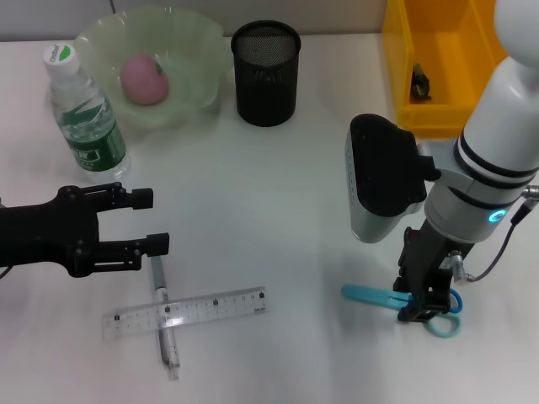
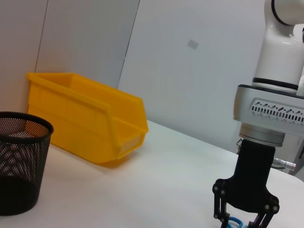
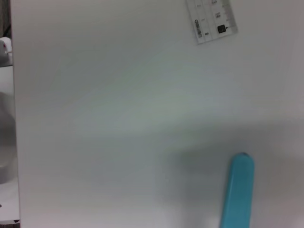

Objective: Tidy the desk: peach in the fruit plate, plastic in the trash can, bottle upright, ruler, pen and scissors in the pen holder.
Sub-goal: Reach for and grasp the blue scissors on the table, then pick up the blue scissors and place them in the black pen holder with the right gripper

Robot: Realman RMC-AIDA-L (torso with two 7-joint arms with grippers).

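White worktop [image 1: 278, 210] filled the frame. At lower right the right tool [image 1: 418, 305] pointed down over the blue scissors [image 1: 370, 296], its fingers on both sides of them, but I cannot tell if they squeezed. At the left edge the left tool [image 1: 145, 220] hung open above the pen [image 1: 162, 311], which lay under the ruler [image 1: 185, 312]. The peach [image 1: 144, 79] sat in the plate [image 1: 202, 59] at upper left, beside the standing bottle [image 1: 87, 115] and black holder [image 1: 266, 73]. A yellow bin [image 1: 438, 50] stood at upper right.

The white desk [image 1: 278, 210] carries a bottle [image 1: 84, 114], fruit plate [image 1: 198, 59] and pen holder [image 1: 266, 73] far left, yellow bin [image 1: 404, 63] far right, ruler [image 1: 187, 313] (crossing a pen [image 1: 162, 316]) near left, scissors [image 1: 396, 300] near right.
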